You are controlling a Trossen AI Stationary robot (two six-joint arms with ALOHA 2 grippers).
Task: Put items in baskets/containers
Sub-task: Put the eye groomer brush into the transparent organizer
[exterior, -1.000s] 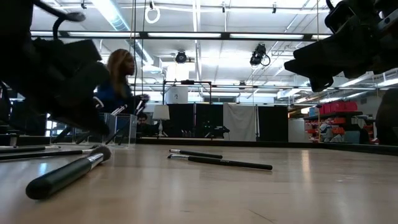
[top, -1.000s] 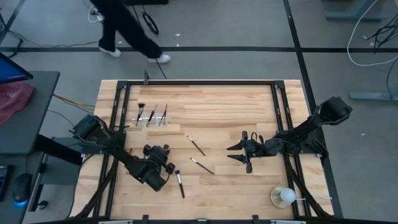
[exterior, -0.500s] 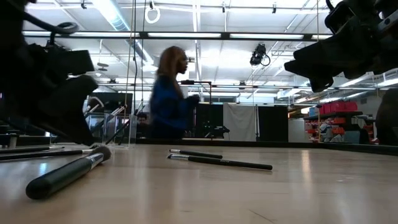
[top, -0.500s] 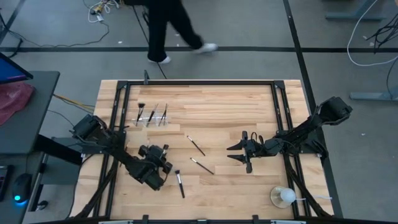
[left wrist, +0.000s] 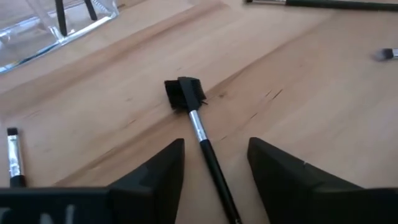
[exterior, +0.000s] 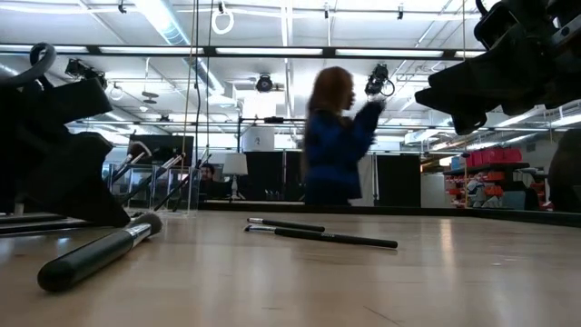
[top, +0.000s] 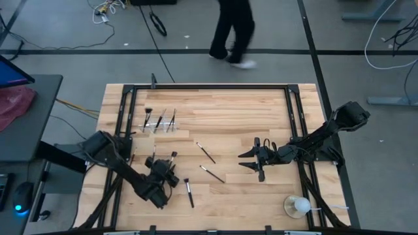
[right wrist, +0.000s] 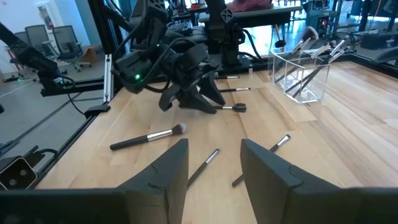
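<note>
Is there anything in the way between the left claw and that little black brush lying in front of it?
Nothing visible. The left gripper is open, and the slim black brush with a silver ferrule lies on the bare wooden table with its handle running in between the two dark fingers. The clear plastic brush holder stands farther off.

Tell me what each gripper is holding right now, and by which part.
Nothing is held. The left gripper is open, its fingers either side of a brush lying on the table, not closed on it. The right gripper is open and empty.
</note>
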